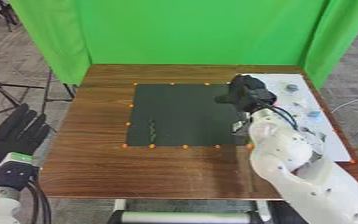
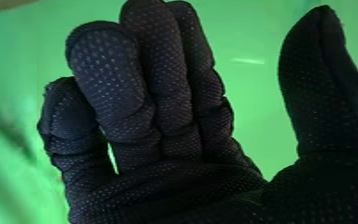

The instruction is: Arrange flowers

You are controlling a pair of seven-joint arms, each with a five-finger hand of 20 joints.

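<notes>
Stem (image 1: pixel 152 131), thin and green, lying flat on dark mat (image 1: pixel 180 115), toward its left edge and the near side, well apart from right hand (image 1: pixel 246 90). Right hand over mat's far right corner area, close to white board (image 1: pixel 331 137). Likely at a pick-up, judging by the empty palm; which piece next, cannot tell. For a clean job: choose the piece first, line up the thumb gap over it, come down gently, pinch low on the stalk, lift straight, keep leaves uncrushed and the sleeve clear of the board.

Head view: stem's lie on the mat; grey item (image 1: pixel 292 87) and pale blue item (image 1: pixel 314 114) on the board, too small to name; left hand (image 1: pixel 15 132) beside table (image 1: pixel 87 170), fingers straight and spread. Right wrist view: right hand's fingers loosely extended, near one another, thumb well out to the side, nothing pinched, green backdrop behind.
</notes>
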